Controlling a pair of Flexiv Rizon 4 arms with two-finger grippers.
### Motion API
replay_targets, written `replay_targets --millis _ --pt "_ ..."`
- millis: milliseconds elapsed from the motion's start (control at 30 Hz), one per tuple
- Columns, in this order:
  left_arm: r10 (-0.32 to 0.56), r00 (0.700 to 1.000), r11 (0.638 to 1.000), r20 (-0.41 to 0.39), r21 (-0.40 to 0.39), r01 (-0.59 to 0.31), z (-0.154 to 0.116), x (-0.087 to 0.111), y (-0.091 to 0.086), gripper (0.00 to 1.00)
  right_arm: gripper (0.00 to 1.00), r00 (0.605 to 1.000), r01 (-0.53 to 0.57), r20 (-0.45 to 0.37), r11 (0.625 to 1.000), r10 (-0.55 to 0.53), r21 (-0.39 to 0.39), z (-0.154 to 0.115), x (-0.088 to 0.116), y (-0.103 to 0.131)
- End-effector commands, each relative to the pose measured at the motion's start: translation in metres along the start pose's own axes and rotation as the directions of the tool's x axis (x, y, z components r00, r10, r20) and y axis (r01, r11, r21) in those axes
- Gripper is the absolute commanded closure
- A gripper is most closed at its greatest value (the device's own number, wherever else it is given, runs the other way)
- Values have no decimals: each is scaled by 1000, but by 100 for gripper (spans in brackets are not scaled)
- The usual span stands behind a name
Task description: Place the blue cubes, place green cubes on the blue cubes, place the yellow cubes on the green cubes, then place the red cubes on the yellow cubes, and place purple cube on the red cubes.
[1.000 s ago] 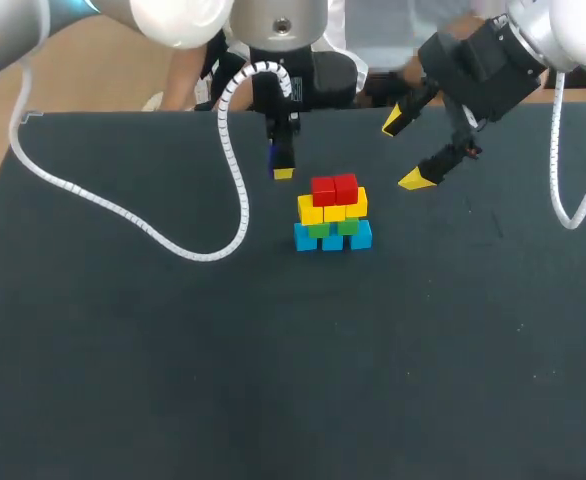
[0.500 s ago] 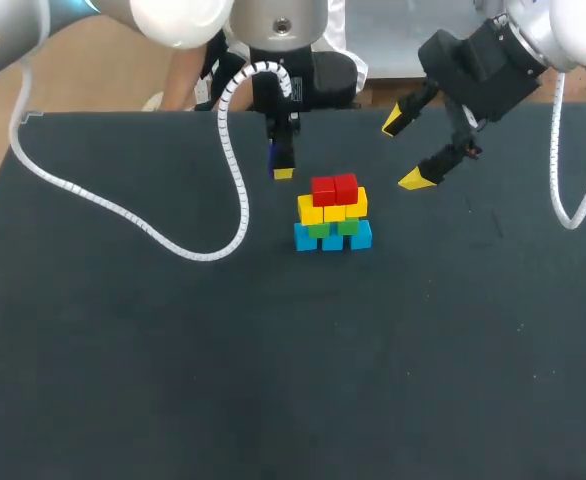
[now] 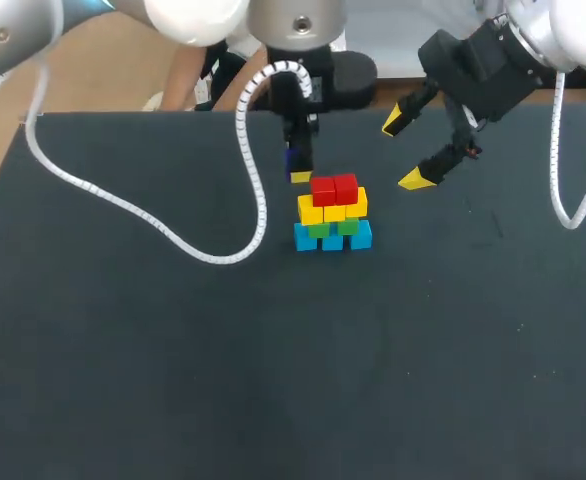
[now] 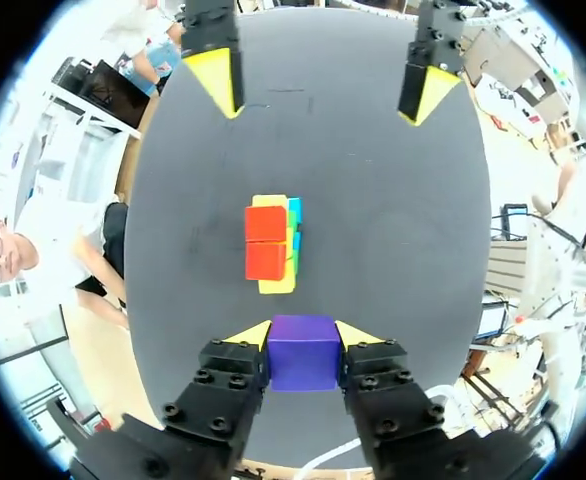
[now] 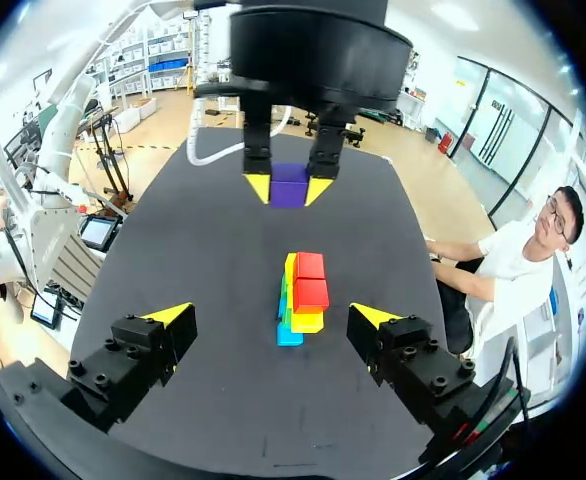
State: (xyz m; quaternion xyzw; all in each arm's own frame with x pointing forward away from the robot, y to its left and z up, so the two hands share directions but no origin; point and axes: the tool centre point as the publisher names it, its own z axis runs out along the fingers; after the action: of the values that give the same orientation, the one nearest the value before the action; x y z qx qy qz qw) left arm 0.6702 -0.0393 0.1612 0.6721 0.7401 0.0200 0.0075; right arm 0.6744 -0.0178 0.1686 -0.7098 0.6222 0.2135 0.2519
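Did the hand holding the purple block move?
Yes. The left gripper with the purple cube slid sideways toward the cube stack, which stayed put.

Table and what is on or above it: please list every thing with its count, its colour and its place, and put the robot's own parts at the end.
table: one, black, under everything.
blue cubes: three show, blue, in a row on the table near its far middle, as the bottom layer of the stack.
green cubes: two show, green, on the blue cubes.
yellow cubes: three as far as I can tell, yellow, on the green cubes.
red cubes: two, red, side by side on top of the stack.
purple cube: one, purple, held above the table just behind the stack.
left gripper: one, black with yellow tips, shut on the purple cube.
right gripper: one, black with yellow tips, open, above the table to the right of the stack.
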Motion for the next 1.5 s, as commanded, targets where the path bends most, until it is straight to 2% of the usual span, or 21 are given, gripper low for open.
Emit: replay_targets --millis 33,200,467,700,900,1000,1167,1500 --pt "-11 998 1000 -58 19 12 -9 -14 0 100 0 1000 0 0 1000 0 0 0 0 0" --pt "11 999 1000 -49 11 -10 -13 -30 -10 100 0 1000 0 0 1000 0 0 0 0 0" --pt "-25 999 998 -23 51 27 -3 -37 -20 100 0 1000 0 0 1000 0 0 0 0 0" --pt "-42 999 998 -1 48 42 0 -41 -28 100 0 1000 0 0 1000 0 0 0 0 0" --pt "-38 999 998 20 52 37 3 -47 -31 100 0 1000 0 0 1000 0 0 0 0 0" --pt "-29 999 999 43 18 28 6 -49 -33 100 0 1000 0 0 1000 0 0 0 0 0" --pt "-11 998 1000 59 18 10 10 -50 -32 100 0 1000 0 0 1000 0 0 0 0 0" --pt "0 999 1000 54 27 -2 15 -53 -27 100 0 1000 0 0 1000 0 0 0 0 0"
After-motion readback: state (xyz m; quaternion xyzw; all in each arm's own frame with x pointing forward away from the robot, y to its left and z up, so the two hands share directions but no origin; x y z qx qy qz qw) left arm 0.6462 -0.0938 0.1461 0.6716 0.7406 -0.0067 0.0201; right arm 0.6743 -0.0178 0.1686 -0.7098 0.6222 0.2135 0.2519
